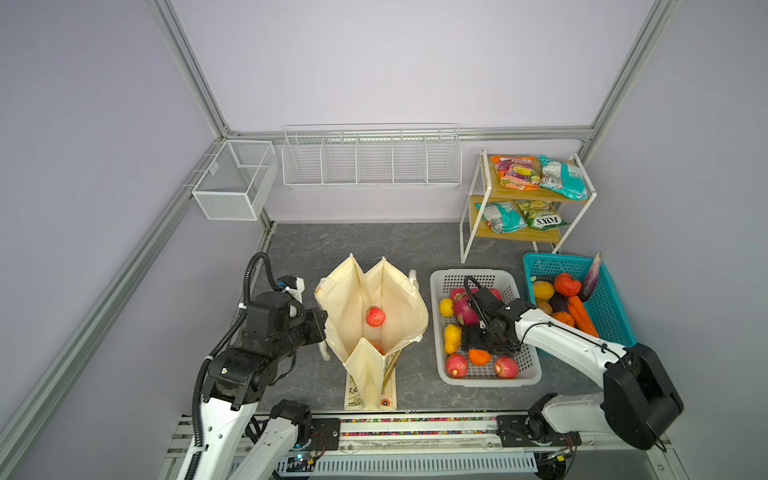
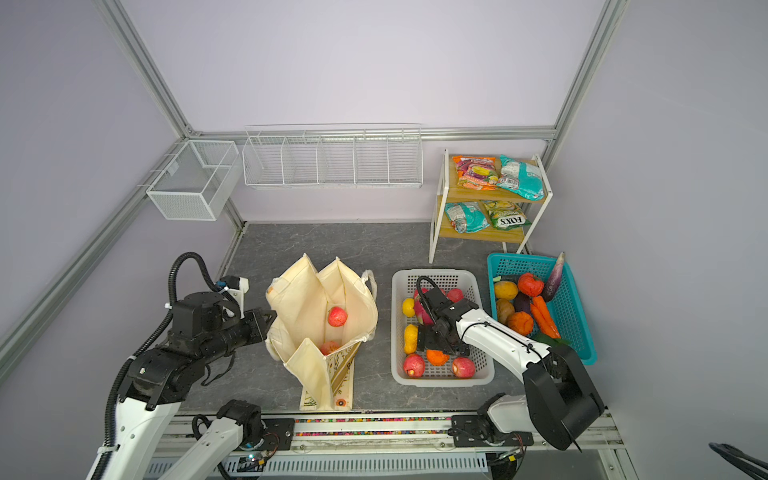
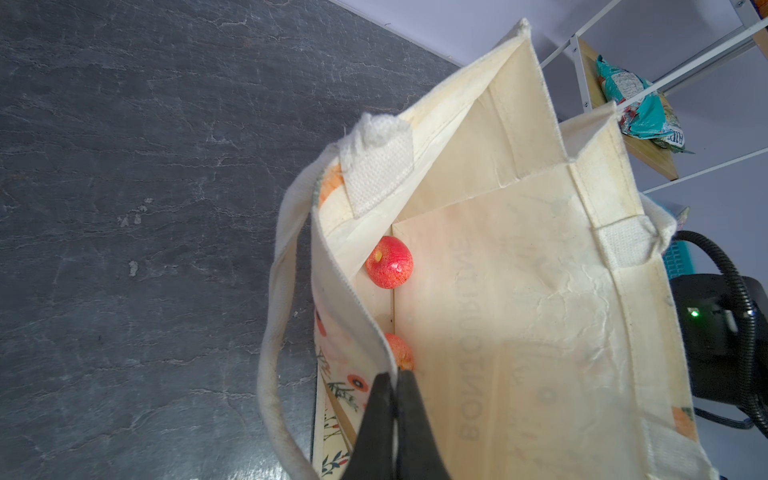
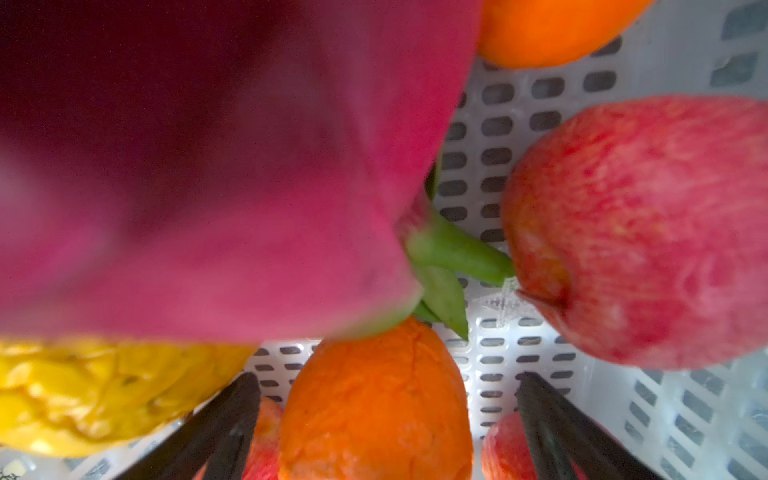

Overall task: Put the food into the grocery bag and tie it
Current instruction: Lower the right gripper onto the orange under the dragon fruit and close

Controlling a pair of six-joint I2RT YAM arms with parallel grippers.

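The cream grocery bag (image 1: 399,299) (image 2: 299,299) stands open on the grey table. Two red apples (image 1: 375,316) (image 3: 389,262) lie inside it. My left gripper (image 1: 322,316) (image 3: 392,382) is shut on the bag's left rim and holds it apart. My right gripper (image 1: 473,338) (image 4: 386,382) is down in the white basket (image 1: 490,381), open. Its fingers stand on either side of an orange (image 1: 479,356) (image 4: 374,407) with gaps showing. A pink dragon fruit (image 4: 208,166), a yellow fruit (image 4: 83,395) and a red apple (image 4: 644,232) crowd around it.
A teal basket (image 1: 615,307) at the right holds carrots, an eggplant and other produce. Behind it, a two-tier shelf (image 1: 473,208) carries several snack packets (image 1: 515,172). White wire racks (image 1: 370,162) hang on the back wall. A bag strap (image 3: 270,332) loops over the table.
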